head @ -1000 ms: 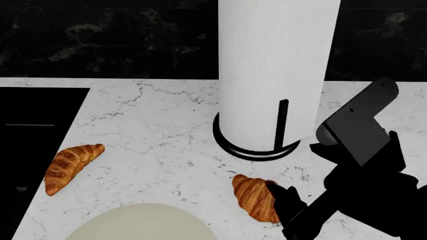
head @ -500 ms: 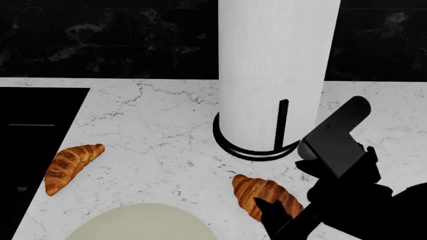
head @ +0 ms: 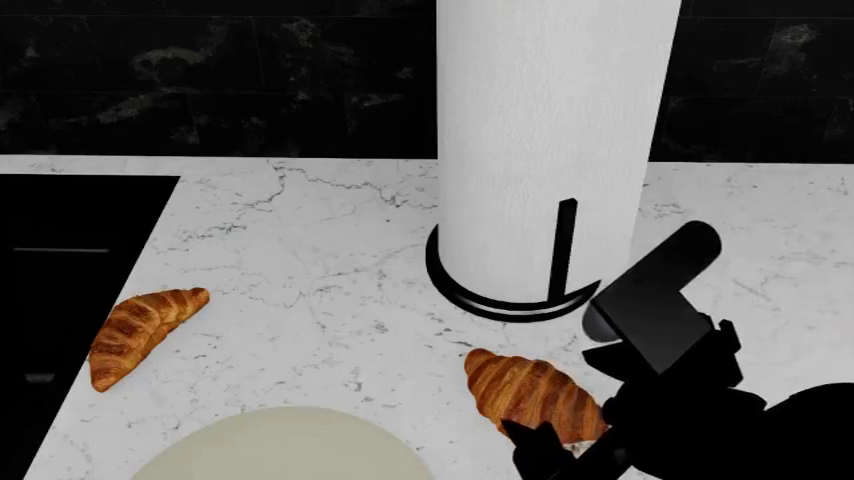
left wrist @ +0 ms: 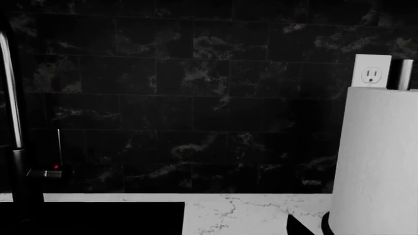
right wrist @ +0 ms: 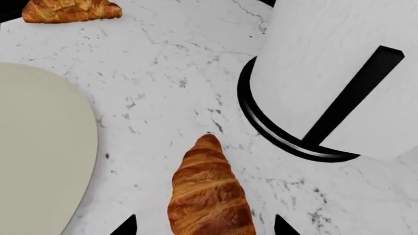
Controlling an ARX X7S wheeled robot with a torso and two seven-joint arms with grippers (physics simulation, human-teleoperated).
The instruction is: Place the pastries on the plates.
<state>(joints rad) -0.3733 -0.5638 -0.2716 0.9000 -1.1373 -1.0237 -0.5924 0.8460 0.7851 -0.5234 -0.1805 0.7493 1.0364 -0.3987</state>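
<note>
One croissant (head: 531,393) lies on the white marble counter in front of the paper-towel roll. In the right wrist view this croissant (right wrist: 209,196) lies between my two fingertips (right wrist: 127,226). My right gripper (head: 567,448) is open and straddles its near end without closing on it. The second croissant (head: 140,335) lies at the counter's left edge, and it also shows in the right wrist view (right wrist: 68,10). The pale beige plate (head: 280,445) sits at the near edge, empty, to the left of my right gripper; its rim shows in the right wrist view (right wrist: 46,147). The blue-rimmed plate is out of view. One dark fingertip (left wrist: 297,227) of my left gripper shows far off centre.
A tall white paper-towel roll (head: 554,150) on a black ring base (head: 501,300) with an upright bar stands right behind the near croissant. A black sink (head: 67,260) lies at the left, with a faucet (left wrist: 13,147). A dark tiled wall (left wrist: 196,98) with an outlet (left wrist: 371,71) backs the counter.
My right gripper has moved left and towards the near edge, so more of the near croissant shows beside it. Both croissants and the plate have stayed put.
</note>
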